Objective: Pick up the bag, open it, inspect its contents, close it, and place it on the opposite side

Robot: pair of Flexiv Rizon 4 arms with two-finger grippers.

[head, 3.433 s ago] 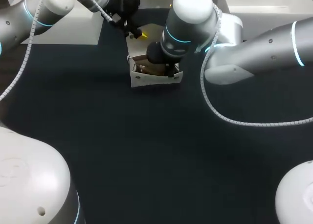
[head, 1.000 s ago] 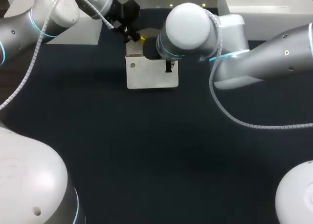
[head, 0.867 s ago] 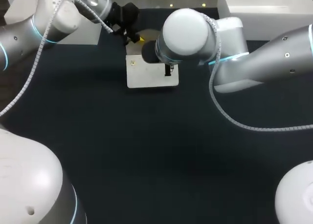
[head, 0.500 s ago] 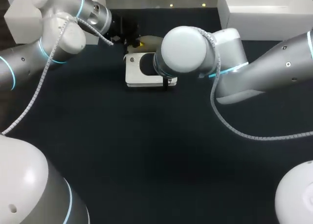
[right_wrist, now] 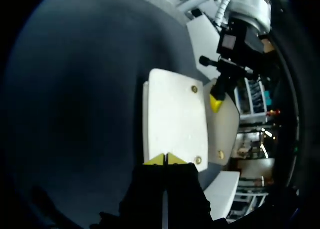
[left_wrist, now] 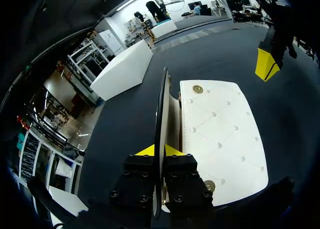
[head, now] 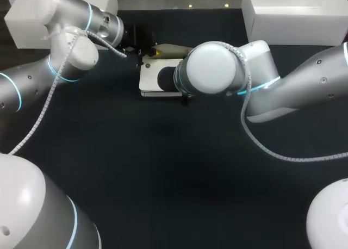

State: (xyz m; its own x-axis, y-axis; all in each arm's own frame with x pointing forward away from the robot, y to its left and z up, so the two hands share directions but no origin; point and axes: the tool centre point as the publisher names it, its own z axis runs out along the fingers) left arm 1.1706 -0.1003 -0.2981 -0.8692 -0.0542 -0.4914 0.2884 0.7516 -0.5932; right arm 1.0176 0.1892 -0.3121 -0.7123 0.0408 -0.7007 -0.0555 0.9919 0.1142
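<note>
Dark table (head: 163,167); right arm (head: 212,75) hides half the white bag (head: 149,81).

Contents: out of sight, the bag (head: 155,81) shows only its white shell.
Bag's right half: head view loses it under my right arm (head: 212,75).
My right gripper (right_wrist: 164,159): buried under that wrist there too.

Robotics lab: left arm (head: 65,48) and right arm (head: 293,91) over a black table (head: 163,178).
</note>
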